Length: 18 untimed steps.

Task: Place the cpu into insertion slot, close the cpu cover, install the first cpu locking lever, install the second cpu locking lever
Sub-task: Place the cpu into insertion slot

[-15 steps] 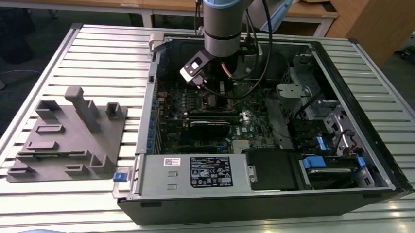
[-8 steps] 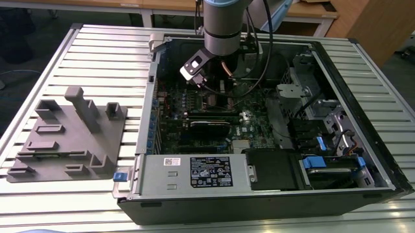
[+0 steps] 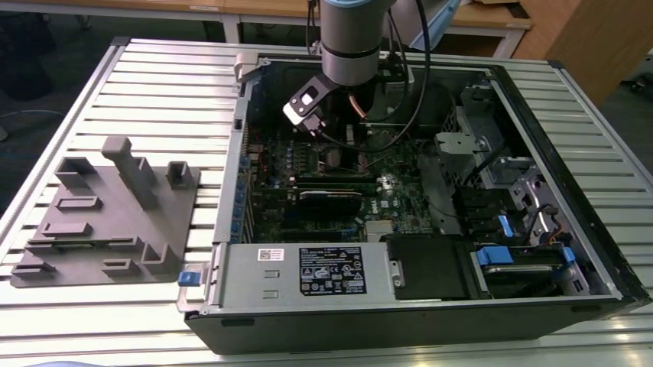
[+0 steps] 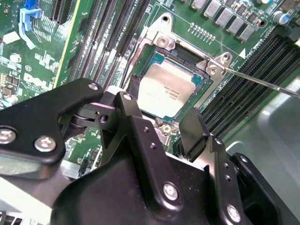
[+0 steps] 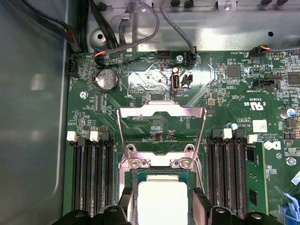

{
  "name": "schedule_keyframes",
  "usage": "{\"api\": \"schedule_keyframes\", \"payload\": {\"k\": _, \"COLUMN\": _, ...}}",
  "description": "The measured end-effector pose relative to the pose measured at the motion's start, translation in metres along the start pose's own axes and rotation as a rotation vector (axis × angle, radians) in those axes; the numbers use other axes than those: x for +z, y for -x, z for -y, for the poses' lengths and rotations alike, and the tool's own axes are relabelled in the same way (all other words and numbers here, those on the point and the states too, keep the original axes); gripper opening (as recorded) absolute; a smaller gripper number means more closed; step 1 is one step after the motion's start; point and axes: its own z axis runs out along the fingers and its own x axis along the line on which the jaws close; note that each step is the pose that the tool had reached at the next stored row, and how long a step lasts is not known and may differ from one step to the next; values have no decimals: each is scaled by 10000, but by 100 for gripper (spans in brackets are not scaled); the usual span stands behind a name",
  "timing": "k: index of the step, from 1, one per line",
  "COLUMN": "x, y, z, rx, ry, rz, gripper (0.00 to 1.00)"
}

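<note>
The cpu (image 5: 161,204) sits in the insertion slot (image 4: 185,57) (upper middle of the exterior view) between the gripper's (image 5: 161,193) spread, empty fingers; the cpu cover (image 5: 161,112) lies flipped open, leaving closing and both levers (image 4: 255,78) undone.

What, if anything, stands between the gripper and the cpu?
Nothing visible does. The cpu lies in the insertion slot, with the cpu cover tipped open away from it. The open gripper hangs directly over the chip, one finger at either side.
</note>
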Motion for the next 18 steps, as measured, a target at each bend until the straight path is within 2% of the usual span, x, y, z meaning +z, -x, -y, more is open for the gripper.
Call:
{"api": "schedule_keyframes", "payload": {"k": 4, "x": -1, "y": 0, "z": 0, "rx": 0, "ry": 0, "rz": 0, "gripper": 60}}
{"api": "schedule_keyframes", "payload": {"k": 7, "x": -2, "y": 0, "z": 0, "rx": 0, "ry": 0, "rz": 0, "gripper": 41}}
{"api": "schedule_keyframes", "payload": {"k": 10, "x": -2, "y": 0, "z": 0, "rx": 0, "ry": 0, "rz": 0, "gripper": 35}}
{"api": "schedule_keyframes", "payload": {"k": 13, "x": -3, "y": 0, "z": 0, "rx": 0, "ry": 0, "rz": 0, "gripper": 17}}
{"api": "schedule_keyframes", "payload": {"k": 14, "x": -3, "y": 0, "z": 0, "rx": 0, "ry": 0, "rz": -1, "gripper": 17}}
{"api": "schedule_keyframes", "payload": {"k": 15, "x": -3, "y": 0, "z": 0, "rx": 0, "ry": 0, "rz": 0, "gripper": 11}}
{"api": "schedule_keyframes", "payload": {"k": 18, "x": -4, "y": 0, "z": 0, "rx": 0, "ry": 0, "rz": 0, "gripper": 11}}
